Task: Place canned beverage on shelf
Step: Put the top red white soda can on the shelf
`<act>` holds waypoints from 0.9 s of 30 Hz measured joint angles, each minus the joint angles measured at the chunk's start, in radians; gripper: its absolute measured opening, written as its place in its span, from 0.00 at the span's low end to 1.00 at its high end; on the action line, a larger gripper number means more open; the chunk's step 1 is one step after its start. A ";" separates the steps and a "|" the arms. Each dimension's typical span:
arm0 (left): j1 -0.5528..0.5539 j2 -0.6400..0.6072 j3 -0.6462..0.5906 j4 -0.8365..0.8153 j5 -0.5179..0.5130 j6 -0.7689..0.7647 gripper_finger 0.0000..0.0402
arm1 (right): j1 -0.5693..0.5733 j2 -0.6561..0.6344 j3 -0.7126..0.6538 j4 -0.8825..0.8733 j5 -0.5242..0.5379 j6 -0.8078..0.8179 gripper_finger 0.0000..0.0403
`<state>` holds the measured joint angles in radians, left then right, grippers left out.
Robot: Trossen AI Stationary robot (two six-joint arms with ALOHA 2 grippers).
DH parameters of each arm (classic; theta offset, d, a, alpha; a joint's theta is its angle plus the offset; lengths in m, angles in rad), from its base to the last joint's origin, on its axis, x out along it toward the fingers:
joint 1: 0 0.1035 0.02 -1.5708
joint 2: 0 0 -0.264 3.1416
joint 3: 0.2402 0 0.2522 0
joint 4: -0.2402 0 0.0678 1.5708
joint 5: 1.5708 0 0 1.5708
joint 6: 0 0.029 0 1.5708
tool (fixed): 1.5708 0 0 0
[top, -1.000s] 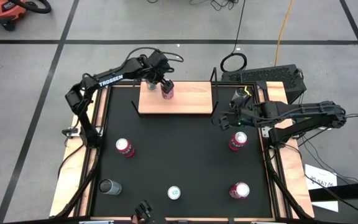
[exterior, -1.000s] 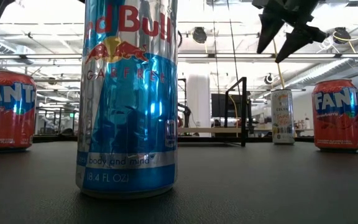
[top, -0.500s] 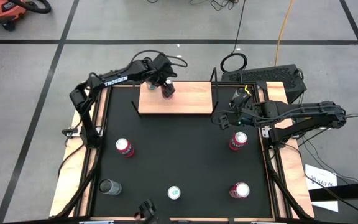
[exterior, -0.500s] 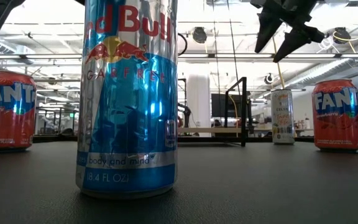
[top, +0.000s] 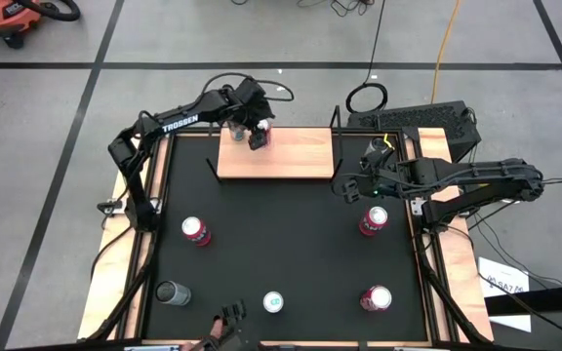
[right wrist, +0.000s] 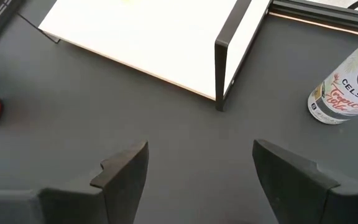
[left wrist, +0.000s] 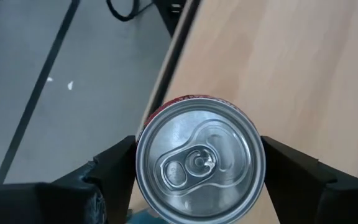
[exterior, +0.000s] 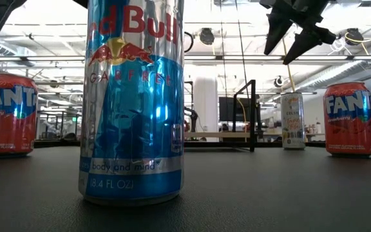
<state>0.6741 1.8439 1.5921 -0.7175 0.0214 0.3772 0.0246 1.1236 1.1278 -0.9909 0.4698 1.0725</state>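
The shelf (top: 291, 156) is a light-wood board with black wire brackets at the table's far edge; it also shows in the right wrist view (right wrist: 148, 37). My left gripper (top: 258, 133) is over the shelf's far left part, shut on a red can with a silver top (left wrist: 201, 158). My right gripper (top: 344, 187) hangs open and empty above the black table just right of the shelf's near right corner; it also shows in the low view (exterior: 295, 35). My left gripper pinches the can's upright wall just below its top rim (left wrist: 143, 163) between its two fingers, one on each side. The fingers (left wrist: 114, 171) come from above, pointing down. The can stands upright over the shelf's far edge; its base is hidden.
Red Fanta cans stand on the table (top: 195, 231) (top: 374, 220) (top: 375, 297). A dark can (top: 174, 292) and a Red Bull can (top: 273, 302) stand near the front. A white Celsius can (right wrist: 347, 84) stands right of the shelf.
My left gripper has gone toward the table's far edge with the can, which has stayed upright and moved from the shelf's middle depth to its far edge.
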 joint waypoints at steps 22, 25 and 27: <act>0.075 0.000 0.000 0.039 0.113 0.004 0.70 | -0.007 0.000 0.000 0.010 0.000 0.004 0.69; 0.075 0.000 0.000 0.038 0.112 0.005 0.70 | -0.016 0.000 0.000 0.023 -0.001 0.007 0.69; 0.075 0.000 0.000 0.038 0.112 0.007 0.70 | -0.021 0.000 0.000 0.028 -0.001 0.005 0.69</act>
<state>0.7486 1.8439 1.5921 -0.6795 0.1336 0.3842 0.0038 1.1240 1.1278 -0.9633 0.4686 1.0771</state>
